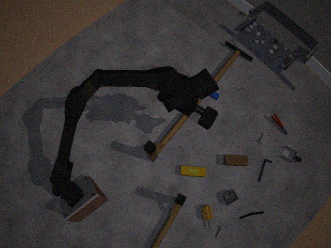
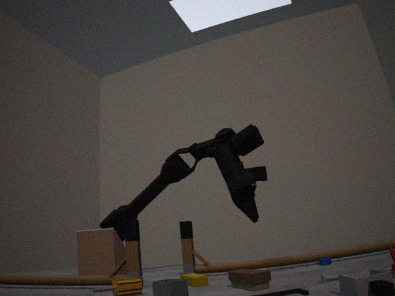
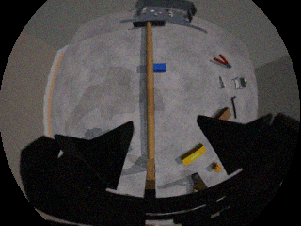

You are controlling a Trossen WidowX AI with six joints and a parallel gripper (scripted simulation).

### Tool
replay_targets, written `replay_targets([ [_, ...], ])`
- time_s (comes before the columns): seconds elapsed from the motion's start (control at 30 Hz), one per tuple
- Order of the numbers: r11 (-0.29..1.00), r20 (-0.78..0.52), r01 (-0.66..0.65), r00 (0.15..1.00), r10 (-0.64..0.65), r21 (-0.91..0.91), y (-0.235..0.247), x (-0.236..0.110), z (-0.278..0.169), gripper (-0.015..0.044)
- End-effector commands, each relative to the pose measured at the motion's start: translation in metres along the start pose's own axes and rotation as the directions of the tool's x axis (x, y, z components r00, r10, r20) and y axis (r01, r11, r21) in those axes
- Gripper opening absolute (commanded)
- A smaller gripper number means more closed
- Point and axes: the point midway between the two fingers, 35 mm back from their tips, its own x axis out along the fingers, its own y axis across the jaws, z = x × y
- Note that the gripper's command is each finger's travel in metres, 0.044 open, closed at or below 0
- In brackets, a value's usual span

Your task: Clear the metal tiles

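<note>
My gripper [image 2: 255, 219] [image 3: 166, 121] is open and empty, with its fingers pointing down, well above the table. The long scraper [image 1: 174, 128] [image 2: 287, 260] [image 3: 150, 94] lies on the table, its wooden handle running below the gripper and between the fingers in the wrist view. Its upright grip post with a black top [image 1: 150, 147] [image 2: 186, 230] stands at the near end. Its wide black head [image 1: 247, 57] lies just short of the steel bench plate [image 1: 263, 52]. Several pale metal tiles [image 1: 256, 41] are spread on the plate. The grey catch box [image 1: 291, 24] [image 3: 169, 7] is at the plate's far end.
A second wooden-handled tool [image 1: 168, 224] [image 2: 57, 280] lies nearer the base. A blue block [image 1: 214, 95] [image 2: 324, 261] [image 3: 160, 67] sits beside the scraper handle. A yellow block [image 1: 193, 171] [image 3: 194, 154], brown block [image 1: 236, 160], red-handled pliers [image 1: 277, 120] and other small items lie to the right.
</note>
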Motion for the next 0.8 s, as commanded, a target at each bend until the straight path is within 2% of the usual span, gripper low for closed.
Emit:
replay_targets([
  [0.0,1.0,0.019,-0.002,1.0,0.002,0.0,-0.001,-0.013,-0.008,0.044],
  [0.77,1.0,0.098,0.005,0.995,-0.008,0.025,-0.004,-0.067,-0.063,0.044],
])
